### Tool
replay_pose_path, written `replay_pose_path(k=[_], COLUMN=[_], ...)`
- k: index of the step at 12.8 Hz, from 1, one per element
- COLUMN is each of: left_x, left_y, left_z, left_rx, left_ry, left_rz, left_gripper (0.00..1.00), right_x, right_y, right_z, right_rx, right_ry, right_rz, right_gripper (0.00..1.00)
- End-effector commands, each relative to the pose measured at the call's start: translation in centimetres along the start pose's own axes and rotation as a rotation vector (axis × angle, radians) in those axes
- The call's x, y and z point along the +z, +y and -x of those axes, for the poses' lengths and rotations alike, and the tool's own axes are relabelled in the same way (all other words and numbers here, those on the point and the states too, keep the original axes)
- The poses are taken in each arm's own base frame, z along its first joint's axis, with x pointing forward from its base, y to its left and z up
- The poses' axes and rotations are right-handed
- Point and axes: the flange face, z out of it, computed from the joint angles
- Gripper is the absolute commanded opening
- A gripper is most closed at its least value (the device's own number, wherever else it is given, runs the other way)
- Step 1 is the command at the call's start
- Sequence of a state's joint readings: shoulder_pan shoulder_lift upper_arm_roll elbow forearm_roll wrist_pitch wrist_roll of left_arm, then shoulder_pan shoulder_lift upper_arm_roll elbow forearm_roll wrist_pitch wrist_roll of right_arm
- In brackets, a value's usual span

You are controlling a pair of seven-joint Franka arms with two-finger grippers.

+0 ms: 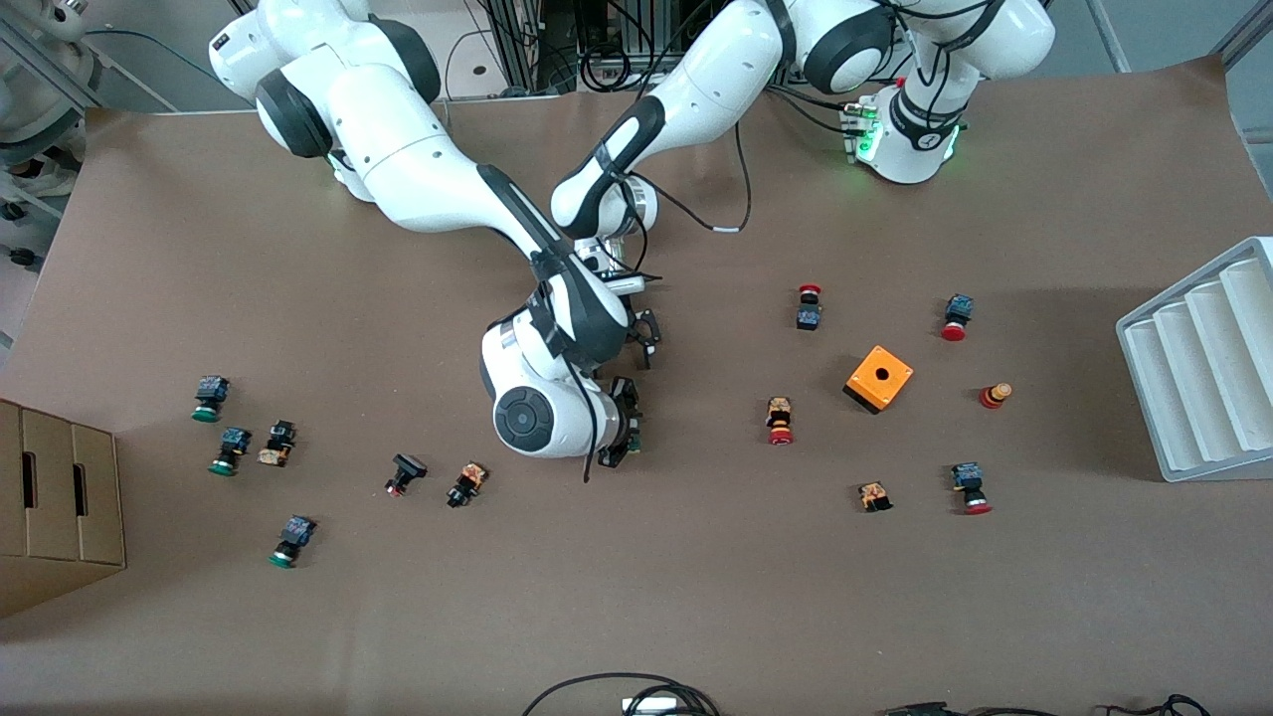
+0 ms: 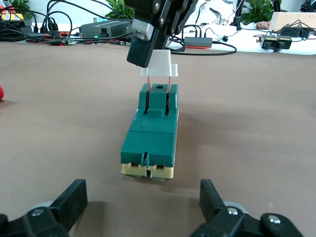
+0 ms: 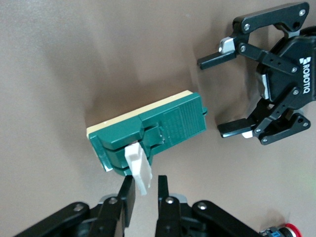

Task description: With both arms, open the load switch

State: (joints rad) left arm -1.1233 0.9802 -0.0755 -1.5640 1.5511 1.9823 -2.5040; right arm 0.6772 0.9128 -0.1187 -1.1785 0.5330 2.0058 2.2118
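The load switch [image 2: 150, 133] is a narrow green bar on a cream base, lying flat on the brown table. Its white handle [image 2: 159, 64] stands raised above one end, with two metal blades showing beneath it. My right gripper [image 3: 144, 190] is part open around that white handle [image 3: 139, 170], directly over the switch [image 3: 163, 126]. My left gripper [image 2: 142, 197] is open just above the table by the switch's other end, a short gap away from it and touching nothing. In the front view the right arm hides most of the switch [image 1: 634, 438], and the left gripper [image 1: 646, 333] hangs beside it.
Several red- and green-capped push-buttons lie scattered toward both ends of the table. An orange box [image 1: 878, 378] sits toward the left arm's end, with a white ridged tray [image 1: 1203, 368] at that edge. A cardboard box [image 1: 55, 497] stands at the right arm's end.
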Motion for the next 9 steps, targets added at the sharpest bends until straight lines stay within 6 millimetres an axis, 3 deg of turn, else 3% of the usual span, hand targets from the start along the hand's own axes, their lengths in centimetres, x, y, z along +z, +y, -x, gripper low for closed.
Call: replay_pose_path(k=[1,9], left_x=[0.2,0.2], left_y=[-1.3,-1.3], left_z=[6.3,6.2], left_rx=[0.018,0.018], left_ry=[-0.109,-0.109], left_rz=[0.008,0.008], left_gripper=[1.0,1.0], right_x=[-0.5,0.1], right_y=[2.2,3.4], right_z=[-0.3,-0.9], right_rx=[-0.018,-0.049], right_ry=[0.017,0.059], right_rz=[0.039,0.053], right_gripper=[0.24,0.23])
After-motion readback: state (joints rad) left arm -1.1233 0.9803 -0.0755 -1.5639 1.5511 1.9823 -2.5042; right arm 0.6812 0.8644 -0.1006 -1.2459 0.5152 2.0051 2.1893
